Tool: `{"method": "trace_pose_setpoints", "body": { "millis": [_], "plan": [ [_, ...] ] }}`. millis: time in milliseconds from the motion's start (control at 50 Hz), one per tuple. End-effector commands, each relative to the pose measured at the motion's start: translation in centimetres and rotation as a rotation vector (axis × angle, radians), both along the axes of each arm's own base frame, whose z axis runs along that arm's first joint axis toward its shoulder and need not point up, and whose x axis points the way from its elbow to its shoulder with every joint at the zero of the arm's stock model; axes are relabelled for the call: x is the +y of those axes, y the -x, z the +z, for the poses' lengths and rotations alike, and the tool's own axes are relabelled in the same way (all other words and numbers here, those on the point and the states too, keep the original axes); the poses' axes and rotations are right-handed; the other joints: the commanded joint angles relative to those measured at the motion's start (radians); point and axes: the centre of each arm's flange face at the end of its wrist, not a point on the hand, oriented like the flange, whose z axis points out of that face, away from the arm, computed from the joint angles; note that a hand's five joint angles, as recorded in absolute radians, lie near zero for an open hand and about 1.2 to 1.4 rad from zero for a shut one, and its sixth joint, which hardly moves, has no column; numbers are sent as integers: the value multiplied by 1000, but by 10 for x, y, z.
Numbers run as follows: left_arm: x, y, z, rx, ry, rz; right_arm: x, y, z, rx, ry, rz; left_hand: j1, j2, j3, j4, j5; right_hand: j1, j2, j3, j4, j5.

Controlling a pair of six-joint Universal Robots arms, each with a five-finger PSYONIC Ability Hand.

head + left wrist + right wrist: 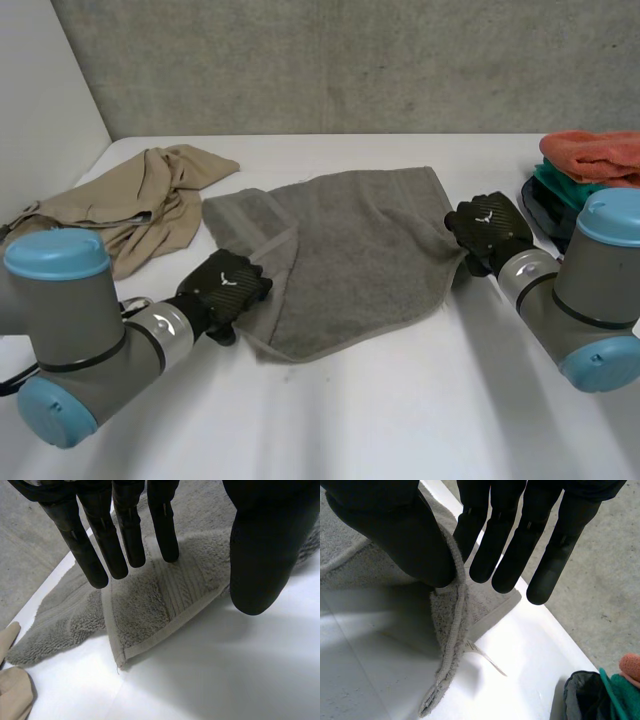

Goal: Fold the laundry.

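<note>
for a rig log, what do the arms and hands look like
The left arm and right arm are thick grey tubes with light-blue caps. The left hand and right hand are black, a white mark on each back, with long round-tipped fingers.

Table (pixel 400 420) on robot's side of towel (pixel 360 260): bare, wide room to pass. Left of towel: beige garment (pixel 140 200) heap, just beside. Right of towel: stack of folded cloths (pixel 590 170), bare gap btwn. Behind towel: bare strip, then wall (pixel 350 60).
</note>
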Motion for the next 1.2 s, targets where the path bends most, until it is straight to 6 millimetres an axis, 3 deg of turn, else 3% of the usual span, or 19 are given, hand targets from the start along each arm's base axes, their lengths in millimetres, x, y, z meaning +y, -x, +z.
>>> {"method": "trace_pose_setpoints", "body": {
  "millis": [20,200,220,260,280,340,360,420,440,580,740,820,900,960,980,1060,1120,1180,1200],
  "plan": [
    [-12,5,-10,9,15,-3,0,0,0,1,-1,-1,101,107,108,104,106,271,222,211,198,225],
    [-20,9,-22,11,-4,-4,1,1,-2,4,-8,-2,195,200,202,197,200,271,222,211,198,225],
    [-21,11,-22,14,3,-7,1,1,-2,4,-8,-4,509,514,516,511,514,271,222,211,198,225],
    [-25,12,-18,21,22,-4,0,2,-2,4,-6,-5,792,798,799,795,797,271,222,211,198,225],
    [-27,12,-14,28,37,-2,0,2,-1,3,-3,-7,817,822,824,819,822,271,222,211,198,225],
    [-32,15,5,74,95,11,-1,4,1,4,2,-14,817,823,824,820,822,271,222,211,198,225],
    [-35,14,29,128,148,33,-2,4,3,2,6,-14,817,823,824,820,822,271,222,211,198,225],
    [-37,11,56,199,194,65,-3,4,8,-3,20,-16,817,823,824,820,822,271,222,211,198,225],
    [-36,9,73,247,219,86,-3,4,17,-7,39,-16,817,823,824,820,822,271,222,211,198,225],
    [-24,-3,127,336,319,136,4,17,64,73,88,-27,817,823,824,820,822,271,222,211,198,225],
    [2,-35,186,341,471,215,31,59,182,255,311,-125,817,823,824,820,822,271,222,211,198,225],
    [16,-43,212,334,521,226,50,65,217,254,360,-144,817,823,824,820,822,271,222,211,198,225],
    [17,-49,207,282,441,253,55,66,220,261,335,-135,817,823,824,820,822,271,222,211,198,225],
    [16,-52,189,212,331,268,46,65,207,271,286,-127,817,823,824,820,822,271,222,211,198,225],
    [14,-51,182,192,305,268,38,64,194,285,237,-122,817,823,824,820,822,271,222,211,198,225],
    [-5,-46,138,82,183,255,16,61,164,312,153,-114,817,823,824,820,822,271,222,211,198,225],
    [-20,-42,122,48,159,242,2,59,153,317,128,-112,817,823,824,820,822,271,222,211,198,225],
    [-50,-31,113,29,181,231,-19,51,144,306,129,-101,817,823,824,820,822,271,222,211,198,225],
    [-59,-29,114,30,200,232,-36,49,145,293,161,-114,817,823,824,820,822,271,222,211,198,225]
  ]
}}
